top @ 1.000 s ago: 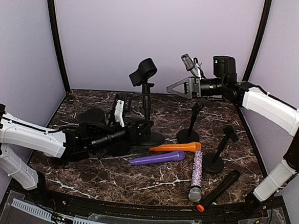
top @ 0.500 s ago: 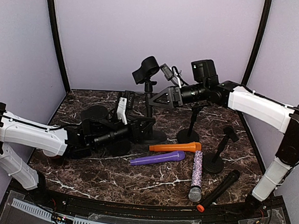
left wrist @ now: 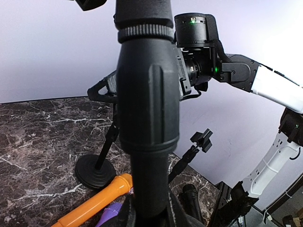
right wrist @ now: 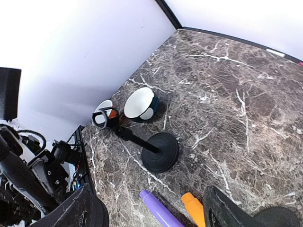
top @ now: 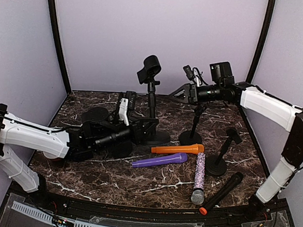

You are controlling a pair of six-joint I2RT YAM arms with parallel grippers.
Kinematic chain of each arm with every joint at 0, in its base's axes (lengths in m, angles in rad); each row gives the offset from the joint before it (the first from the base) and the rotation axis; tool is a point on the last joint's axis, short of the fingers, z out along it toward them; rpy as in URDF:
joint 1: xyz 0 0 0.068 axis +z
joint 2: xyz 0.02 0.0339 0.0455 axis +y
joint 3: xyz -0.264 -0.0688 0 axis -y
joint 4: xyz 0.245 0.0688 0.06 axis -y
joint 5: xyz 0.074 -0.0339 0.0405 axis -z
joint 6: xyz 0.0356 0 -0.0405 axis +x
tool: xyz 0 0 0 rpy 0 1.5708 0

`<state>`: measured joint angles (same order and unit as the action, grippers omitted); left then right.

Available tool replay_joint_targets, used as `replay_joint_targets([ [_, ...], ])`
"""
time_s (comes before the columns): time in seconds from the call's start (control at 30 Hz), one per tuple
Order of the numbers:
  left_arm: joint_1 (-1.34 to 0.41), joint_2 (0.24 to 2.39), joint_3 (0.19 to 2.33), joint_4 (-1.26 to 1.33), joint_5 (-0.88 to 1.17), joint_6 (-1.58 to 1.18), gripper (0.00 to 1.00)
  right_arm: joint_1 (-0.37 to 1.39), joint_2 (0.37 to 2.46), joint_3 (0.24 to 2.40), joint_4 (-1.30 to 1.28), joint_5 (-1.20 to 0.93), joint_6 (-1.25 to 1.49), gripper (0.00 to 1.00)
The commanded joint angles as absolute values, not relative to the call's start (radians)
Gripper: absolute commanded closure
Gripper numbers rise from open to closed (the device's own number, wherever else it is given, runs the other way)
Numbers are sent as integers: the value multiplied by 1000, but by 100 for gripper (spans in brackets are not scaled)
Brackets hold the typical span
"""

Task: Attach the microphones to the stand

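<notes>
Four microphones lie on the marble table: orange (top: 177, 148), purple (top: 159, 160), glittery lilac with a silver mesh head (top: 199, 176), and black with an orange end (top: 223, 191). My left gripper (top: 142, 127) is shut on the pole of the tall black stand (top: 151, 103), which is upright with its clip (top: 149, 69) on top. In the left wrist view the pole (left wrist: 147, 118) fills the middle, clamped at the gripper (left wrist: 149, 213). My right gripper (top: 178, 93) is open and empty, high up, right of the tall stand's clip. The right wrist view shows it (right wrist: 156, 213) above the purple (right wrist: 163, 212) and orange (right wrist: 195, 208) microphones' ends.
Two shorter stands are right of centre, one behind the orange microphone (top: 191, 137) and one beside the lilac one (top: 216, 165). In the right wrist view another short stand (right wrist: 161, 151) with a ring clip stands beside two white bowls (right wrist: 139, 104) near the left wall.
My right gripper swung left toward the tall stand's clip, then drew back to the right. The tall stand's clip has shifted slightly right and up. The microphones have not moved.
</notes>
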<state>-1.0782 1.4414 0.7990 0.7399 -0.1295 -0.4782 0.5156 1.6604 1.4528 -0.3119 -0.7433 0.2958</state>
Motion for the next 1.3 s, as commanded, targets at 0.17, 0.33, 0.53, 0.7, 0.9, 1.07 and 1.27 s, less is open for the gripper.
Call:
replay_joint_targets([
  [0.17, -1083, 1423, 813, 803, -146, -499, 100, 622, 1563, 1486, -221, -982, 203, 18],
  [0.33, -1083, 1436, 827, 793, -123, -495, 100, 662, 1586, 1517, -197, -975, 243, 18],
  [0.53, -1083, 1443, 827, 800, -105, -504, 100, 670, 1648, 1542, -113, -946, 345, 24],
  [0.7, -1084, 1442, 823, 788, -94, -512, 100, 670, 1697, 1576, -91, -936, 398, 31],
  [0.9, -1084, 1447, 819, 774, -91, -518, 100, 670, 1717, 1586, -61, -954, 422, 59],
  [1.07, -1085, 1456, 814, 751, -88, -527, 100, 643, 1740, 1657, -70, -944, 413, 82],
  [1.27, -1099, 1480, 783, 728, -77, -542, 100, 571, 1817, 1808, -22, -937, 475, 85],
])
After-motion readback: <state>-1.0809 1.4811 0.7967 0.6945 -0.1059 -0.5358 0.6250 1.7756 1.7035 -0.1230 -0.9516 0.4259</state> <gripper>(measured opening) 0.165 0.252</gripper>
